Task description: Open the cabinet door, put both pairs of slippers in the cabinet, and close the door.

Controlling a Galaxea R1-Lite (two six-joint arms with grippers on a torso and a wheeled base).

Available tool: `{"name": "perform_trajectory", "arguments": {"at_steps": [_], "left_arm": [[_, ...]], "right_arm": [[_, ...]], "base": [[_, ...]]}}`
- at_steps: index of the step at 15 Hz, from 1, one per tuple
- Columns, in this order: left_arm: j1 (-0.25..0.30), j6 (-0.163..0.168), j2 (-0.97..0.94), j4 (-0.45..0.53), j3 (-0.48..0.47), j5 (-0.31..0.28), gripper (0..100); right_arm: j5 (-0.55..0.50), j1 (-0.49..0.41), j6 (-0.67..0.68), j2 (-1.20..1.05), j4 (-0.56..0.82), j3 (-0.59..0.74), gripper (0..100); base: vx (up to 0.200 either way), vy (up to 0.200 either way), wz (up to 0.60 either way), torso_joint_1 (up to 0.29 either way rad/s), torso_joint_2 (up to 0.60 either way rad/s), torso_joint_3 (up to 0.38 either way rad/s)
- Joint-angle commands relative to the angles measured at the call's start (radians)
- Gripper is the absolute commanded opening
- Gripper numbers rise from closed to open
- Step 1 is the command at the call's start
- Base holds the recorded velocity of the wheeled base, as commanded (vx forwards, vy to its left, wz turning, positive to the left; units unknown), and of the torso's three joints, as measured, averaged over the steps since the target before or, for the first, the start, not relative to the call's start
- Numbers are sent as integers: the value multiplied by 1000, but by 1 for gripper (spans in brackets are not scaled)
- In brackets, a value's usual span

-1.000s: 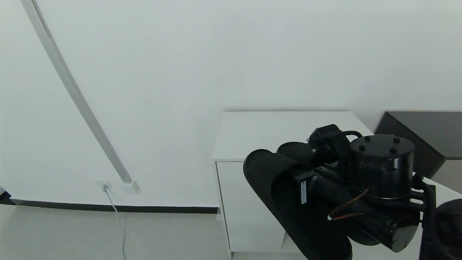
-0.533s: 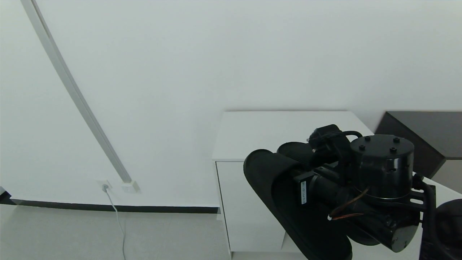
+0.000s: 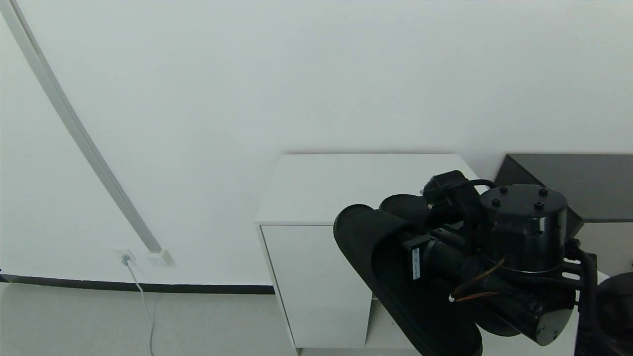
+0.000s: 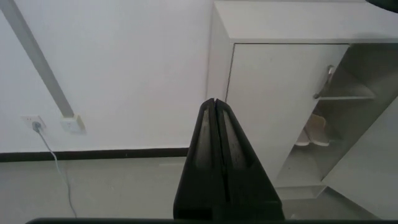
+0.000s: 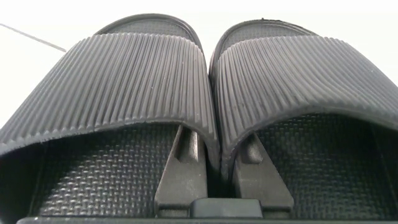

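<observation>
Right fingers (image 5: 180, 177) are clamped on the black slippers (image 3: 371, 247), left fingers (image 4: 205, 155) pressed together; the camera is turned, the cabinet (image 3: 346, 183) brought toward 12 o'clock for loading.

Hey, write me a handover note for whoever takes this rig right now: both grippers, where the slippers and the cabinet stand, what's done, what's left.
left gripper: shut, empty, facing the cabinet.
right gripper: shut on the black slippers, pinching both by their straps, held up in front of the cabinet.
The door is open; the pale slippers lie on a shelf inside.
Done: door opened, pale pair in.
Left: put the black slippers in the cabinet, then close the door.
</observation>
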Motion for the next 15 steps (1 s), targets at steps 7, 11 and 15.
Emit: {"name": "perform_trajectory", "arguments": {"at_steps": [7,11,15], "left_arm": [[1,0,0,-1,0,0,0],[1,0,0,-1,0,0,0],[1,-2,0,-1,0,0,0]], "right_arm": [[-2,3,-3,0,-1,21,0],[-4,3,-6,1,-1,30,0],[-4,3,-7,3,-1,35,0]], "base": [[0,-200,0,5,4,1],[0,-50,0,-1,1,-1],[0,0,0,0,0,0]]}}
